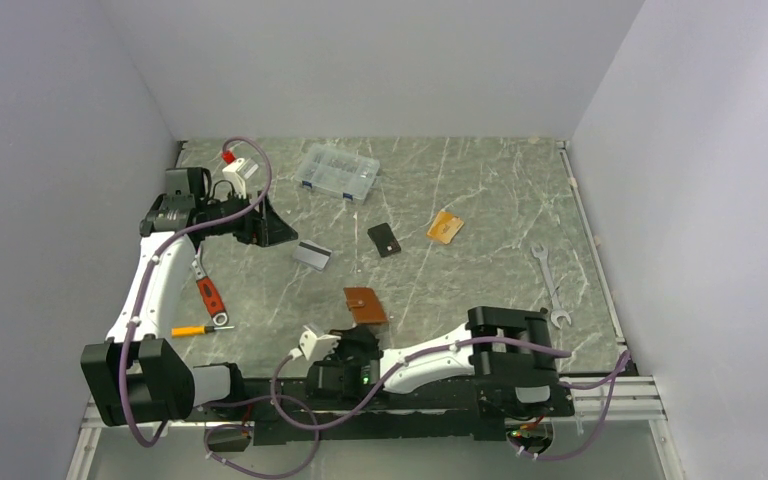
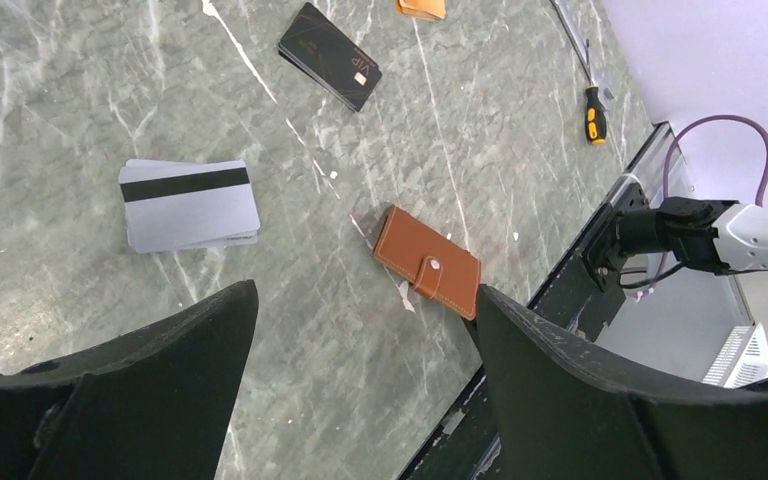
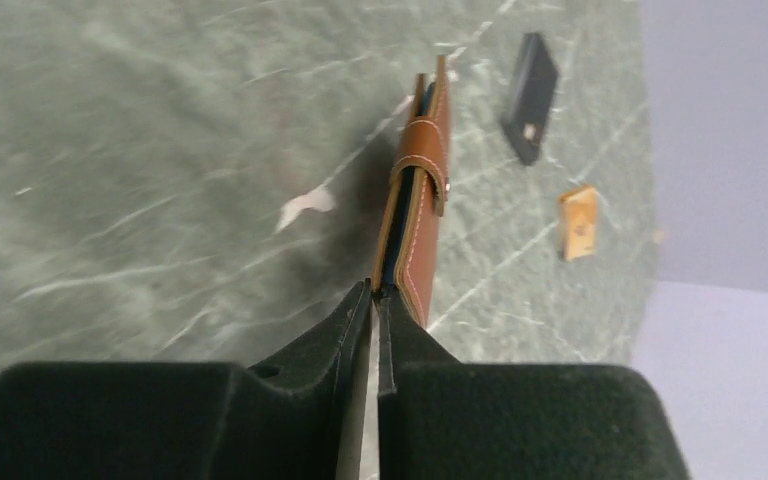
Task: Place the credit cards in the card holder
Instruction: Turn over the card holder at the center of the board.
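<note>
White-and-black arms (image 1: pixel 155 285) trail purple cables (image 1: pixel 268 180).

Smooth tan leather with pale stitching on the card holder (image 2: pixel 428 262); satiny grey plastic credit cards (image 2: pixel 190 205); marbled, faintly glossy table (image 2: pixel 520 120).

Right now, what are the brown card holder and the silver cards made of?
The card holder looks like brown leather, maybe imitation: matte surface, pale stitching round the edges and a snap strap. The silver-grey credit cards look like smooth thin plastic with a slight sheen and a dark magnetic stripe.
</note>
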Available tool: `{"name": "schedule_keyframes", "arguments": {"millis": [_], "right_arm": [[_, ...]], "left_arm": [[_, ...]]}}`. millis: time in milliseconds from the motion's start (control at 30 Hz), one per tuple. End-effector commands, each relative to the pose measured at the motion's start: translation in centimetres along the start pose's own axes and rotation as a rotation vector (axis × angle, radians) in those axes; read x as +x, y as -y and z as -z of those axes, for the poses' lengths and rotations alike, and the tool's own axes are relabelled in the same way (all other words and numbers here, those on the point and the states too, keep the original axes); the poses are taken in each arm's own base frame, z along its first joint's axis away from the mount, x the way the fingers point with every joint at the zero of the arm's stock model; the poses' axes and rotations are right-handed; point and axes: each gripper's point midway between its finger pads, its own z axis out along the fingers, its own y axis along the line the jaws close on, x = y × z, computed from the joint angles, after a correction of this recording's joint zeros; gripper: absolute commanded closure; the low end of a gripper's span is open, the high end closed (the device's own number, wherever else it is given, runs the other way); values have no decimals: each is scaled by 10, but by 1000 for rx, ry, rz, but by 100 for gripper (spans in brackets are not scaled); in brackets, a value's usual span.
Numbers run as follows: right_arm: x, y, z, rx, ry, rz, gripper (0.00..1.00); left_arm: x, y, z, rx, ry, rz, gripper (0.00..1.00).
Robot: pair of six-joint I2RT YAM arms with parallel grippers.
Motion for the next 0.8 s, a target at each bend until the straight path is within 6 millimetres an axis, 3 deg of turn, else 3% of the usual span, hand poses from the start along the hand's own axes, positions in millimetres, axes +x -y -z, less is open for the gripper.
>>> {"name": "schedule_keyframes", "arguments": {"millis": [0, 100, 200, 300, 367, 500, 567, 633, 767], "right_arm": [[-4, -32, 15, -231, -13, -116, 84], [-8, -42, 25, -337, 2, -163, 69], [-11, -37, 30, -385, 0, -209, 55], [-19, -15, 31, -441, 10, -351, 50], [-28, 11, 29, -486, 32, -494, 49], [-22, 80, 1, -485, 41, -802, 48], [-11, 100, -15, -473, 19, -903, 48], [1, 102, -32, -460, -34, -937, 49], [6, 82, -56, -490, -100, -971, 53]], "left_arm": [[-13, 5, 9, -24, 39, -61, 13], [-15, 6, 10, -30, 56, -68, 10], [-15, 4, 10, -39, 55, -69, 9], [-12, 0, 8, -49, 45, -67, 9], [-9, -4, 6, -57, 37, -66, 9], [-3, -12, 3, -73, 36, -64, 10], [2, -14, 0, -69, 37, -53, 11], [11, -17, -6, -62, 31, -37, 12], [45, -20, -24, -41, -25, 13, 17]]}}
